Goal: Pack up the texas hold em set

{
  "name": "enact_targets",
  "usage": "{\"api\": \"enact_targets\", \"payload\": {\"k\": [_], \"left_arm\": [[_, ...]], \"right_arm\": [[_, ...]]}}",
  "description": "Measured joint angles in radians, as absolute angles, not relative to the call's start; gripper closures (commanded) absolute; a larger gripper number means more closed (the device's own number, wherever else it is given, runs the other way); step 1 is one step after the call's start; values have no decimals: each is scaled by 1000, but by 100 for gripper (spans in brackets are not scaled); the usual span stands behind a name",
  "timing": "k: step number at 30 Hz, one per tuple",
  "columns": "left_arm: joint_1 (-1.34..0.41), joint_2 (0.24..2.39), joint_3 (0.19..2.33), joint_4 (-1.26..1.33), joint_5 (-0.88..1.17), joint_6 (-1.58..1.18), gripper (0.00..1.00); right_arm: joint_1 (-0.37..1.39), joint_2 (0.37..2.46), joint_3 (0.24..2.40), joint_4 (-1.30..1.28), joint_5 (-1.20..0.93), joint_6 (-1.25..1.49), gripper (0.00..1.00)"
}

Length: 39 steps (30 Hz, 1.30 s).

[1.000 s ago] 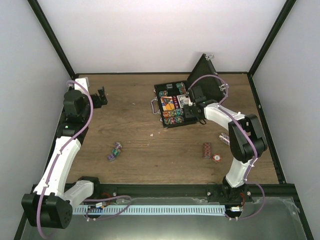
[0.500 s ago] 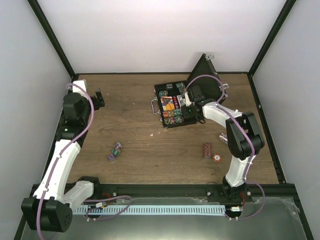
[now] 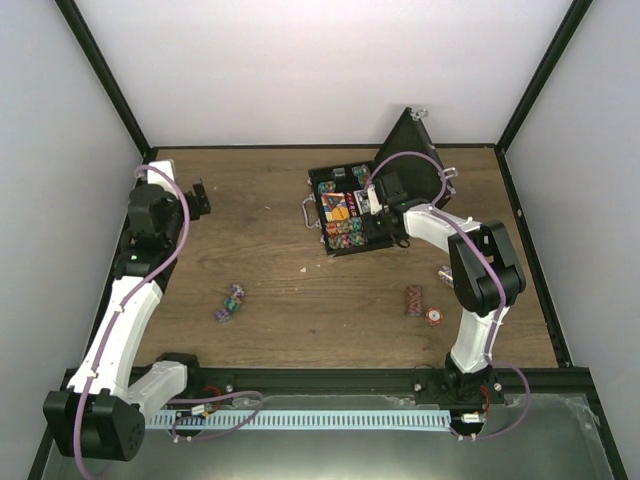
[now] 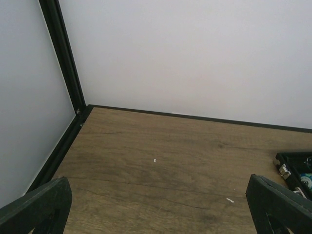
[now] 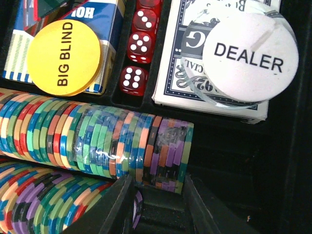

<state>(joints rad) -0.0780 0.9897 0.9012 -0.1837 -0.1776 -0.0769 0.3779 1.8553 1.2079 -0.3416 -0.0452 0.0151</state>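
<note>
The black briefcase (image 3: pixel 345 253) lies open at the back of the table, its lid (image 3: pixel 412 150) raised. My right gripper (image 3: pixel 372 205) is down inside it. In the right wrist view its jaws (image 5: pixel 158 209) stand a little apart at the right end of a row of multicoloured chips (image 5: pixel 97 141), and one purple chip (image 5: pixel 137 207) leans by the left finger. Card decks (image 5: pixel 175 53), red dice (image 5: pixel 139 46), a yellow BIG BLIND button (image 5: pixel 64 57) and a white DEALER button (image 5: pixel 250 57) lie beyond. My left gripper (image 3: pixel 201 197) hangs open and empty at the far left.
Loose chip stacks lie on the wood at the left (image 3: pixel 229 303) and to the right of the case (image 3: pixel 414 300), with a single chip (image 3: pixel 434 317) and a small piece (image 3: pixel 447 272) nearby. Black frame posts and white walls close in the table. The case's corner (image 4: pixel 297 168) shows at the left wrist view's right edge.
The right jaws have parted slightly over the chip row, and the right arm has pushed a little farther into the case. The left gripper has barely moved near the left wall.
</note>
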Motion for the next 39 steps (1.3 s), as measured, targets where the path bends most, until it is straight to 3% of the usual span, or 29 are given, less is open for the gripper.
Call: {"api": "enact_targets", "payload": {"k": [8, 27, 36, 39], "left_arm": [[-78, 999, 901, -191, -174, -77, 0], [-78, 1009, 901, -197, -175, -77, 0], [-78, 1009, 901, -197, -179, -77, 0], [-78, 1009, 901, -197, -184, -77, 0]], "right_arm": [[378, 1856, 1209, -332, -53, 16, 61], [378, 1848, 1209, -315, -52, 40, 15], [423, 1703, 1209, -370, -66, 101, 9], [467, 1599, 1195, -395, -89, 156, 2]]}}
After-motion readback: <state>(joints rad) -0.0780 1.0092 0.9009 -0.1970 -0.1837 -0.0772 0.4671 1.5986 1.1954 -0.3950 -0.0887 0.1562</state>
